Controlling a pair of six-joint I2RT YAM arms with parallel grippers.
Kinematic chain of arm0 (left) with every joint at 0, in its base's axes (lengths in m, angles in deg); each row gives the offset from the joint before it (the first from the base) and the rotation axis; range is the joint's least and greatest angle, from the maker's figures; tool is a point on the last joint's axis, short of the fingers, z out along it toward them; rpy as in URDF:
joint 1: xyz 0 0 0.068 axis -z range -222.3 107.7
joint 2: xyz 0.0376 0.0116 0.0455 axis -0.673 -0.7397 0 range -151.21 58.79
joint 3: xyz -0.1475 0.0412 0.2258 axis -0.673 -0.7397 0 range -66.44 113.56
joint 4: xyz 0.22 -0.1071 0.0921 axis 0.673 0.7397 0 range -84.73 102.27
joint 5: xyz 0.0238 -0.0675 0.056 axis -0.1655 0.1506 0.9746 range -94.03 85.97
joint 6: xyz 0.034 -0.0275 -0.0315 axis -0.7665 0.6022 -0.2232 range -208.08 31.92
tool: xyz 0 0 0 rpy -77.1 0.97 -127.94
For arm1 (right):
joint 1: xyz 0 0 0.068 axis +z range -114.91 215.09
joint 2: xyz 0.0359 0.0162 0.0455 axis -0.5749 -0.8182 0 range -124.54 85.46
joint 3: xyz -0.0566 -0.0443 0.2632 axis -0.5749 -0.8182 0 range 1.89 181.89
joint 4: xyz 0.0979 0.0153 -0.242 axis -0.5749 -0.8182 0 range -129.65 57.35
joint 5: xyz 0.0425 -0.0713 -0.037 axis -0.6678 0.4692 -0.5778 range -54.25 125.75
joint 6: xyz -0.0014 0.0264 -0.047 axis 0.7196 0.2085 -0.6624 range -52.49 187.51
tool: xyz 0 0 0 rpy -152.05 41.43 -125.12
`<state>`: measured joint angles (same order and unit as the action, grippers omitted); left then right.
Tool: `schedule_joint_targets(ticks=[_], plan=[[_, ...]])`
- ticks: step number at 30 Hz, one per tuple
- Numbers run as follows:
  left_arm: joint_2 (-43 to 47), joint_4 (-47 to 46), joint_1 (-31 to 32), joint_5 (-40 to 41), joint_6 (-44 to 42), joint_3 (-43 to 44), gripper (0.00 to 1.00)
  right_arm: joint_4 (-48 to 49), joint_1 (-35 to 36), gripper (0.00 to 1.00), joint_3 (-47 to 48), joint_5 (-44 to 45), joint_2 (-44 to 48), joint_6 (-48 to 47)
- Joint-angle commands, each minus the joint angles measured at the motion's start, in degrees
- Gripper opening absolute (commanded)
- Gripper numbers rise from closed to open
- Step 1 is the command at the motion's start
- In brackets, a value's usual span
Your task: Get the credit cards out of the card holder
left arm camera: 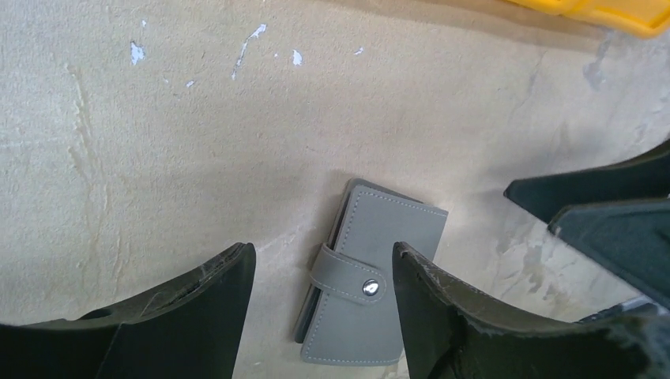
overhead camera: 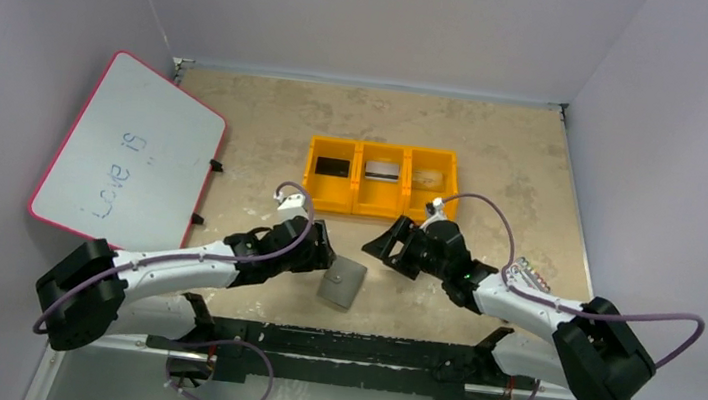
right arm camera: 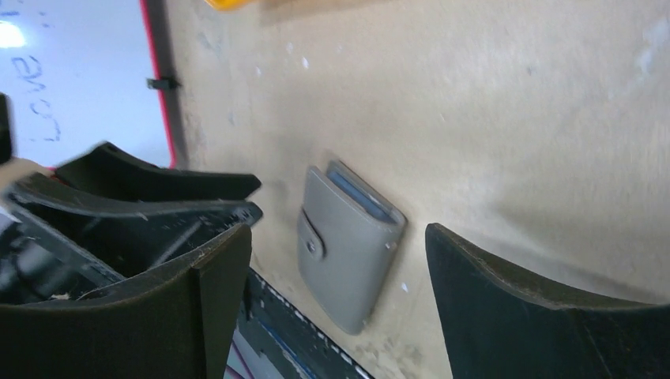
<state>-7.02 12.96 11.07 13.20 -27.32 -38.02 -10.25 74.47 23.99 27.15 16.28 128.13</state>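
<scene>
1. Table [overhead camera: 496, 156]: it carries everything in view. A whiteboard [overhead camera: 129, 149] lies at its left edge.
2. Bin [overhead camera: 377, 213]: yellow, with three compartments, at mid-table and well apart from the holder. Each compartment holds one card.
3. Left gripper [left arm camera: 322, 251]: the jaws are spread and pinch nothing. It hangs low over the holder, and in its wrist view the fingers frame the strap end.
4. Right gripper [right arm camera: 336, 230]: the jaws are spread wide and empty. It sits near the holder, facing the left gripper.
5. Holder [overhead camera: 342, 284]: grey, folded shut, flat on the table between the two grippers near the front edge. A blue-grey edge shows at its open end in the right wrist view. Whether that is lining or a card cannot be told.
6. Cards: the black card [overhead camera: 334, 167] lies in the left compartment, the striped card [overhead camera: 382, 171] in the middle and the pale card [overhead camera: 426, 178] in the right. Judged from this, the extraction looks done or nearly so.
7. Tab [left arm camera: 351, 276]: snapped across the fold. If a card remains inside, the next move calls for one gripper to pin the holder while the other lifts the tab off its snap. The thin strap gives the fingers little to catch and could slip.
</scene>
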Motion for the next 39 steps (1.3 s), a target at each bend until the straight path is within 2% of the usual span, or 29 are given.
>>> schedule_joint_targets(ticks=[1,10,21,27,30,33,37,39], plan=[[-4.7,5.4,2.6,-0.6,-5.5,7.2,0.64,-2.3,2.8,0.81,-3.4,2.3,1.9,4.1],[-11.6,10.8,8.0,2.3,-8.4,11.9,0.65,1.7,7.1,0.73,-7.0,6.0,2.4,9.7],[-18.7,11.5,11.1,3.7,-11.2,17.0,0.59,8.4,7.7,0.71,-6.2,2.1,-4.9,10.4],[-21.1,13.7,13.0,6.1,-9.6,17.7,0.44,9.6,8.0,0.66,-6.2,2.2,-6.3,11.5],[-21.2,13.8,13.4,6.5,-9.3,17.8,0.33,9.7,7.9,0.58,-6.2,3.0,-6.8,11.9],[-21.2,13.8,13.5,6.9,-9.0,18.3,0.29,10.3,8.0,0.52,-5.3,2.4,-8.2,10.9],[-20.6,12.1,13.6,5.8,-9.0,18.6,0.27,8.6,7.9,0.50,-2.7,2.0,-10.4,8.7],[-20.0,10.6,13.5,4.3,-8.7,18.7,0.26,6.1,8.0,0.41,-1.9,2.6,-10.5,8.3]])
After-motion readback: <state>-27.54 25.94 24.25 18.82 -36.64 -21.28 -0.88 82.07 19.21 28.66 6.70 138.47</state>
